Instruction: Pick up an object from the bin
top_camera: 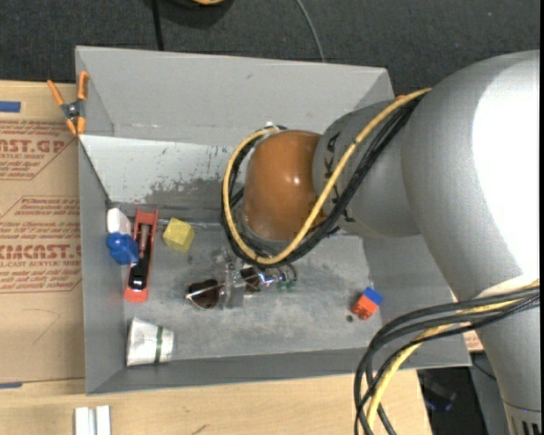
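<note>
Grey metal bin (pixel 104 333), seen from above. Arm (pixel 435 170) enters from the right, orange cover (pixel 276 184) at the wrist, looped with black and yellow cables.

Hand (pixel 234 277) low over the bin floor, centre-front, right at a pair of brown-lensed sunglasses (pixel 202 293); contact unclear.

Yellow block (pixel 178 234) to the left, near. Further left a red and black tool (pixel 141 254) lying lengthwise, a blue and white item (pixel 120 241) just beside it. White cup (pixel 150 343) on its side at the front-left corner. Small orange and blue piece (pixel 365 304) alone at the right, well apart.
</note>
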Available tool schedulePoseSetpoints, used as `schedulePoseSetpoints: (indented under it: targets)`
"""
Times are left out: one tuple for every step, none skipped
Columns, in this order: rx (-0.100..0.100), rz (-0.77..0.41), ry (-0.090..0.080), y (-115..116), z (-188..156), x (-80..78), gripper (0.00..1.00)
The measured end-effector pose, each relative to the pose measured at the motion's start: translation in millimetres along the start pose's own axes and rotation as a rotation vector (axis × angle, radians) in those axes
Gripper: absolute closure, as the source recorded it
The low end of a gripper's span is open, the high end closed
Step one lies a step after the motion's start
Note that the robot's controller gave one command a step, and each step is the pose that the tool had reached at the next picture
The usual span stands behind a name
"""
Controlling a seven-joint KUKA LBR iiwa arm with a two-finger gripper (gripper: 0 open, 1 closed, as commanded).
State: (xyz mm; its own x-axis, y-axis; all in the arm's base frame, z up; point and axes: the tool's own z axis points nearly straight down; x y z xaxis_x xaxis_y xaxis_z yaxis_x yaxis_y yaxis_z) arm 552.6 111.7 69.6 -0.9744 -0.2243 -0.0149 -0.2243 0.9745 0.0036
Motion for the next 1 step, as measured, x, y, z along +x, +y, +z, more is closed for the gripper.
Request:
schedulePoseSetpoints:
  targets:
    - [0.0,-0.014,-0.011,-5.6,-174.5,-6.5,1.0]
